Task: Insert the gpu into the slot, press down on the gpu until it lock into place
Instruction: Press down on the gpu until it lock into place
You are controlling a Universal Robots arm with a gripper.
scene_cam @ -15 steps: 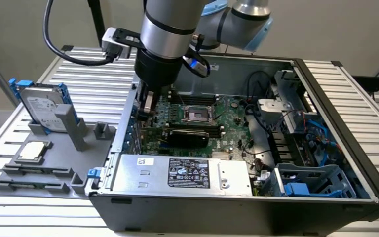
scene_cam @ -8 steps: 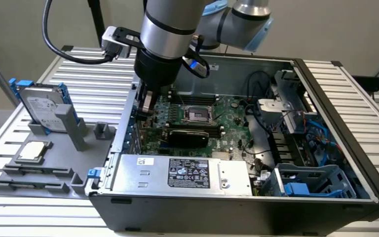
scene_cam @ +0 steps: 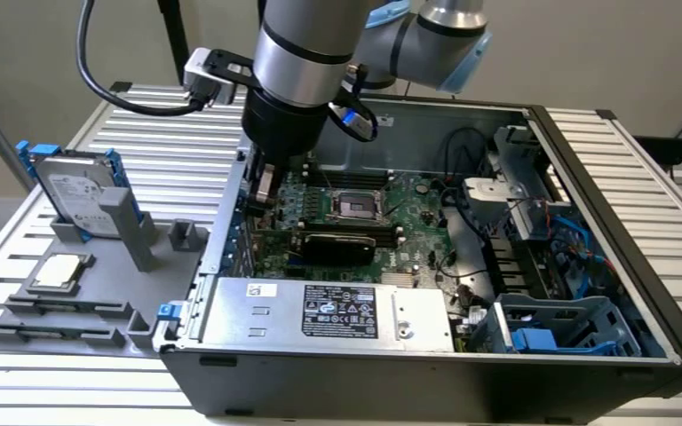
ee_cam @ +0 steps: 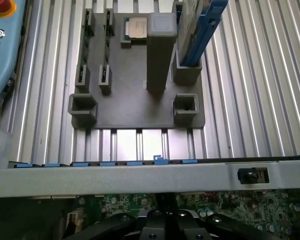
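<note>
The gpu (scene_cam: 338, 244), a flat black card, lies across the green motherboard (scene_cam: 418, 222) inside the open case, in front of the processor socket. The slot is hidden beneath the card. My gripper (scene_cam: 265, 197) hangs from the arm at the exterior view's left of the gpu, close to the case's left wall and apart from the card. In the wrist view the gripper (ee_cam: 165, 226) has its dark fingers (ee_cam: 152, 220) together over the board's edge, shut with nothing between them.
A silver power supply (scene_cam: 329, 311) fills the case's front. The case wall (ee_cam: 140, 177) runs just beside the gripper. Outside, a grey fixture (ee_cam: 135, 100) holds a hard drive with blue rails (scene_cam: 81, 191) and a processor chip (scene_cam: 60, 271). Cables and a blue drive cage (scene_cam: 554, 328) sit at the exterior view's right.
</note>
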